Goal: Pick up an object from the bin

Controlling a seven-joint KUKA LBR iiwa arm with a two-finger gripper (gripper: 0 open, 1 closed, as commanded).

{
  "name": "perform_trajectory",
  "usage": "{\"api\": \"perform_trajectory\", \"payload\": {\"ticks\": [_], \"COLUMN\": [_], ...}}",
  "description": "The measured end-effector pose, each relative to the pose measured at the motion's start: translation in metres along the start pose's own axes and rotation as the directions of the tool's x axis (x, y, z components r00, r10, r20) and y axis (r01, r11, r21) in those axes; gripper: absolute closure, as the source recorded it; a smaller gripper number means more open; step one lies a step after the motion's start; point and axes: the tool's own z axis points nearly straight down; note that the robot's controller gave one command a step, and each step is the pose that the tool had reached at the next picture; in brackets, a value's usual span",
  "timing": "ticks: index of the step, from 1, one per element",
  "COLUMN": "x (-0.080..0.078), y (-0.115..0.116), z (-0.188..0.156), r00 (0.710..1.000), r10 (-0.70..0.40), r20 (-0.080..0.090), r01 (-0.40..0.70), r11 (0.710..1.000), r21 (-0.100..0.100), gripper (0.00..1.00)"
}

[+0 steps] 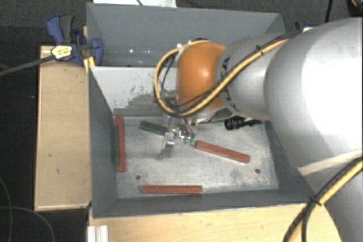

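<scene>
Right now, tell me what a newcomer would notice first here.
The arm's orange cover looms over the bin, its gripper low over the middle. Red-brown sticks stand out: the left stick along the left wall, the front stick along the near wall, the slanted stick just right of the gripper.

Bin [241,174]: grey metal, matt; floor scuffed and speckled.
Red sticks [172,189]: dull, matt surface.
Cover [198,73]: orange, smooth, glossy.
Arm [317,93]: silver shell, smooth, soft sheen.
End effector [168,148]: bare metal, shiny.

Left stick [120,144] by left wall [102,139]; front stick [172,189] frontmost.
</scene>
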Motion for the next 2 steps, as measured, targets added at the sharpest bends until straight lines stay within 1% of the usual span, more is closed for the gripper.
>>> {"api": "perform_trajectory", "payload": {"ticks": [1,2], "x": [0.000,0.004], "y": [0.000,0.000], "z": [0.000,-0.150], "r00": [1.000,0.998], "r10": [0.003,0.062], "r20": [0.001,0.008], "r01": [-0.003,-0.062], "r11": [1.000,0.998], "r21": [0.000,-0.004], "gripper": [1.00,1.00]}}
